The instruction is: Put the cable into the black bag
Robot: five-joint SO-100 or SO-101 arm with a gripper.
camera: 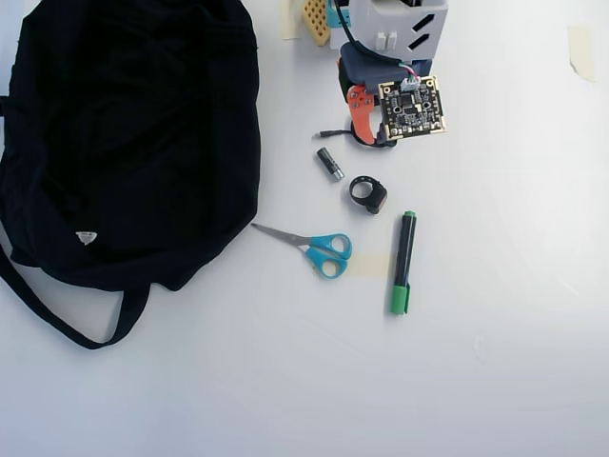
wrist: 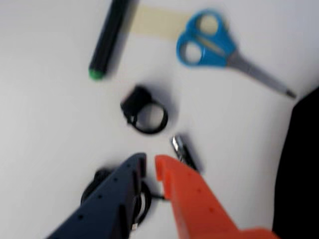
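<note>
While the jaws stand slightly apart over the cable (wrist: pixel 142 201) at lower left of the wrist view, gripping nothing, the black bag (camera: pixel 133 133) fills the overhead view's upper left

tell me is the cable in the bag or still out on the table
Out. In the wrist view the coiled cable lies on the white table under the gripper; the black bag sits apart.
</note>
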